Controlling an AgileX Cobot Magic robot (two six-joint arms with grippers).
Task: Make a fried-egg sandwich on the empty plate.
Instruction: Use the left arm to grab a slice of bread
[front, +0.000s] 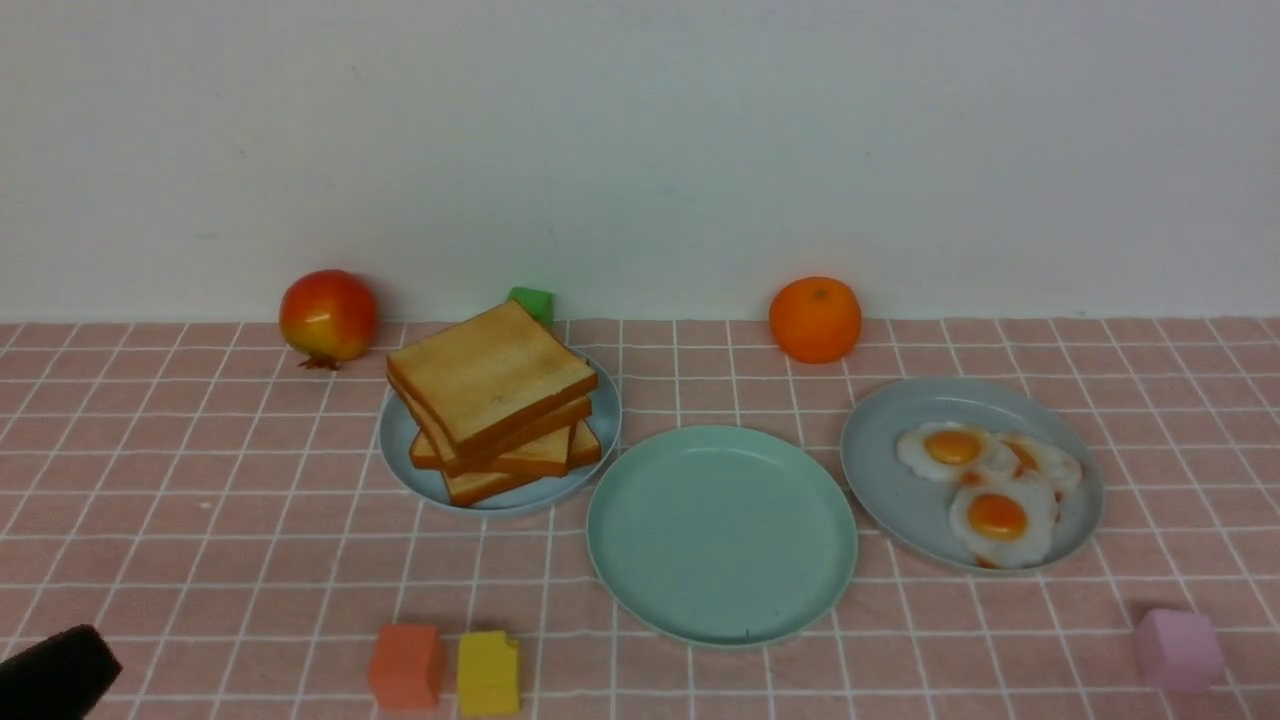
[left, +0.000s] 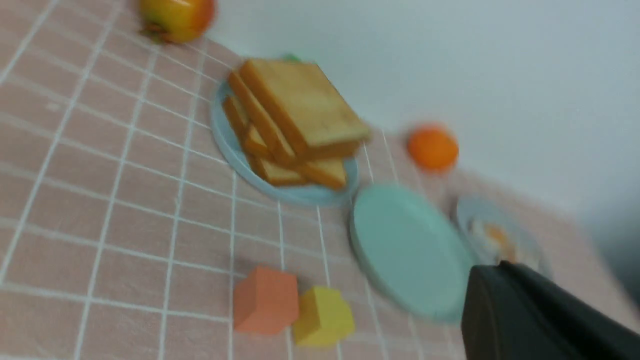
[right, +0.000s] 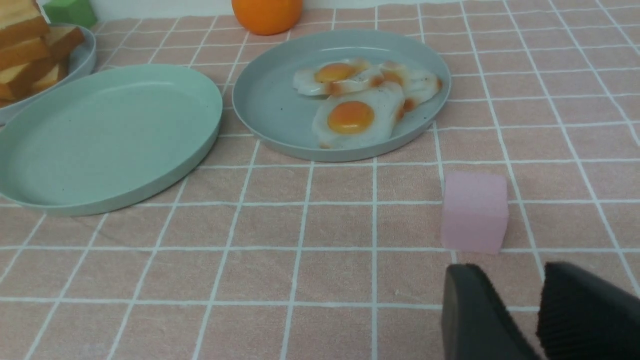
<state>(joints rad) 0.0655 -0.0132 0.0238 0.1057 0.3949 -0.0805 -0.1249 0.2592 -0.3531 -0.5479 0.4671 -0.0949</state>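
A: Three round plates on the cloth-covered bench (front: 150, 480), pink with a white grid?
B: Yes. The smooth mint-green empty plate (front: 720, 535) sits in the middle, between the toast plate (front: 605, 415), stacked with square crusted toast slices (front: 490, 400), and the glossy fried eggs (front: 1000, 515).
A: Jaws?
B: Raised at the near left, the left jaws are together. Near a pink cube (right: 474, 212), the right jaws stand apart, gripping nothing.

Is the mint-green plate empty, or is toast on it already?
Empty. The mint-green plate shows only bare surface in every view; all the toast sits stacked on the blue-grey plate beside it.
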